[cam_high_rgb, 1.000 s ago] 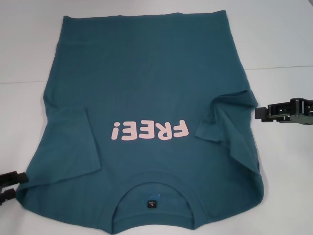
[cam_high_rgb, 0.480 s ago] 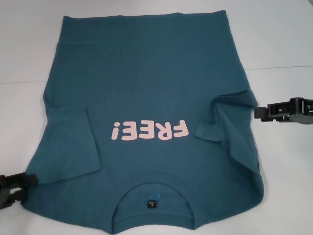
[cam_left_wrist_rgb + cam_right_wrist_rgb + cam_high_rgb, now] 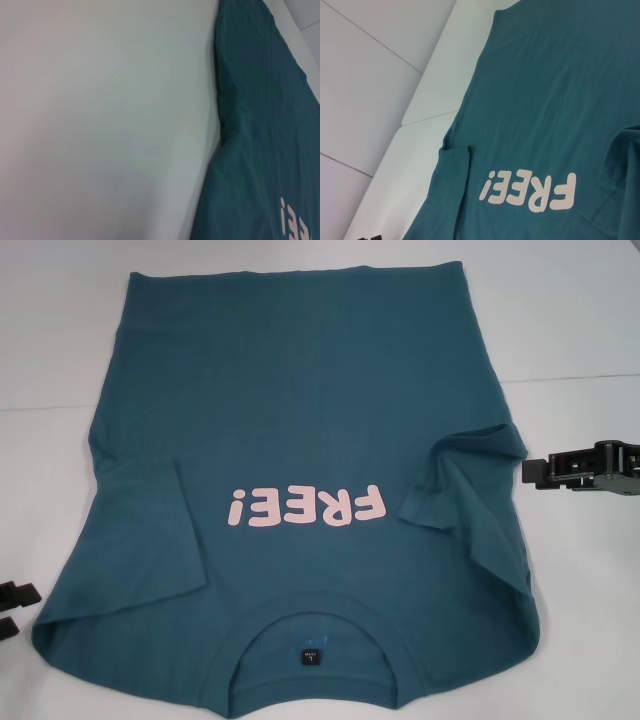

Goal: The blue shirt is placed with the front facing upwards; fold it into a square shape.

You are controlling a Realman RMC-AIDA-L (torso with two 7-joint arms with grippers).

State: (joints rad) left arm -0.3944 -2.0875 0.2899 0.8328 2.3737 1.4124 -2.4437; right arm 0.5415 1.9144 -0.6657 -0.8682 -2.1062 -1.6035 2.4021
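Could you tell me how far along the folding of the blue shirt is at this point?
Done: both sleeves of the blue shirt lie folded in over the body. In hand: nothing; the left gripper sits open beside the shoulder and the right gripper waits off the other side. Left: every fold of the body into a square.
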